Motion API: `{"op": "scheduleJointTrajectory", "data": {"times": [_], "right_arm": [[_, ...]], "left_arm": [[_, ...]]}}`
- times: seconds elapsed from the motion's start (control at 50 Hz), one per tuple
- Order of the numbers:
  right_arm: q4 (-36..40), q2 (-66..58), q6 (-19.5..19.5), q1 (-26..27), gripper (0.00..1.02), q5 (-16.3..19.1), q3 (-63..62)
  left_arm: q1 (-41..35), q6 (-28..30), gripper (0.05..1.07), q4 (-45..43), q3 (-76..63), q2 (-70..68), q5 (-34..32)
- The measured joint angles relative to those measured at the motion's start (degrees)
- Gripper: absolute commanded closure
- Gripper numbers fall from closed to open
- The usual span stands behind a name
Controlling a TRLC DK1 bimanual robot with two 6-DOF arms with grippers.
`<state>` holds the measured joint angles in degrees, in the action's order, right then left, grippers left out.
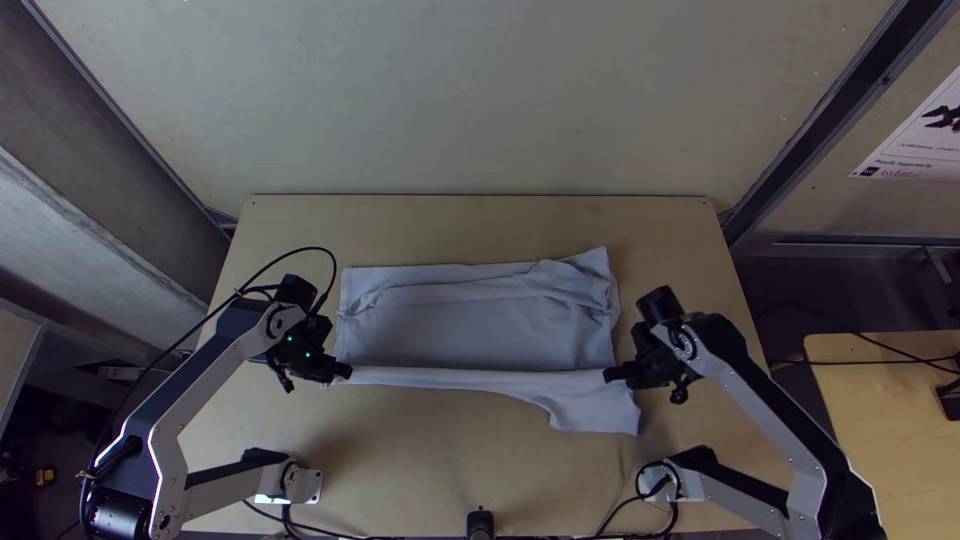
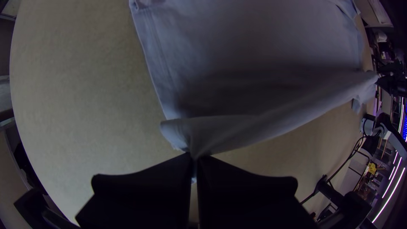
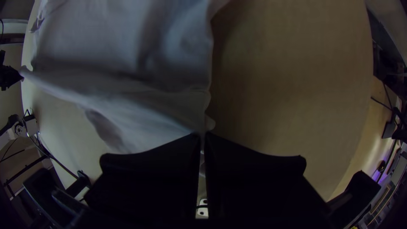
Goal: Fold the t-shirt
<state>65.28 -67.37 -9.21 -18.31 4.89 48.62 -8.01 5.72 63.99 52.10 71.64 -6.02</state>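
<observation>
Jaws tight on near side of t-shirt (image 1: 470,333), left gripper (image 1: 345,372) and right gripper (image 1: 611,376)

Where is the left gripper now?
In the top view, the left gripper is at the t-shirt's near left corner, its fingers closed on the cloth.

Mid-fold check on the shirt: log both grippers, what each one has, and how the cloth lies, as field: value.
left gripper: shut on the near-left corner of the t-shirt
right gripper: shut on the t-shirt's near edge, at its right end
t-shirt: laid wide on the table, near edge drawn between the grippers
loose part: a flap toward the arms' bases, by the right gripper
wrinkles: along the far side, most at far right
</observation>
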Motion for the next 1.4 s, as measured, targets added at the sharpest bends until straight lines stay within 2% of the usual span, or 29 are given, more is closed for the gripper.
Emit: {"op": "scheduleJointTrajectory", "data": {"times": [0.2,0.54,1.08,1.4], "right_arm": [[0.09,-2.08,2.21,2.08,1.0,-1.11,6.14],[-0.79,-12.37,2.49,4.44,1.0,-1.51,18.62],[-4.2,-32.72,5.01,7.15,1.0,-1.88,36.54],[-6.05,-46.77,5.05,8.0,1.0,-1.88,47.3]], "left_arm": [[0.0,-0.13,1.04,-2.75,3.67,0.09,0.0],[1.44,0.15,1.04,-5.05,14.08,6.88,0.02],[2.03,0.33,1.04,-5.46,29.07,21.59,0.24],[2.03,0.33,1.04,-5.49,36.5,30.71,1.36]]}}
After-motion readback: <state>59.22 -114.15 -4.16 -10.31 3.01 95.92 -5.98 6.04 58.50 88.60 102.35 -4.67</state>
